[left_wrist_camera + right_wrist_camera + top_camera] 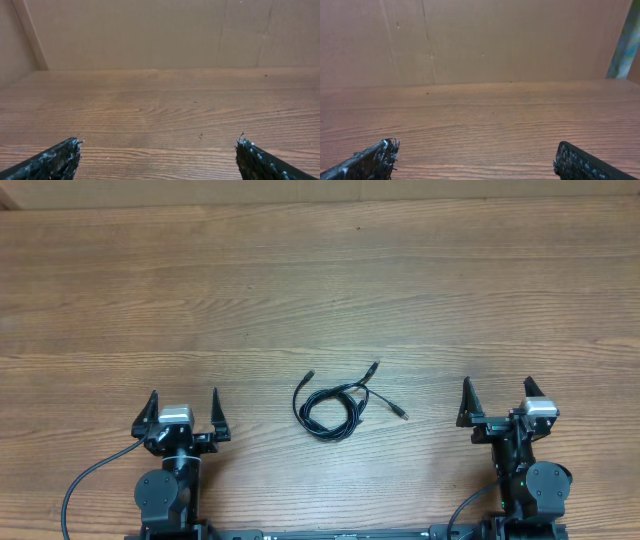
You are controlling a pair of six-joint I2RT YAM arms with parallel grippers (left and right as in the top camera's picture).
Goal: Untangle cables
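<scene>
1. Holding nothing, my left gripper (184,394) has its black jaws spread fully wide, well above the brown wood-grain table (300,280).
2. My right gripper (497,382) stands equally wide and empty, near the same table edge.
3. Between the two, well apart from both, the thin black cables (333,408) lie flat in one loose tangled coil, ends straying outward.

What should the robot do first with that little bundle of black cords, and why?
Probably reach the right tool toward the cables, whose loose plug end points its way. Both it and the left tool stand open and empty, and the tangle lies untouched on the table between them.
</scene>
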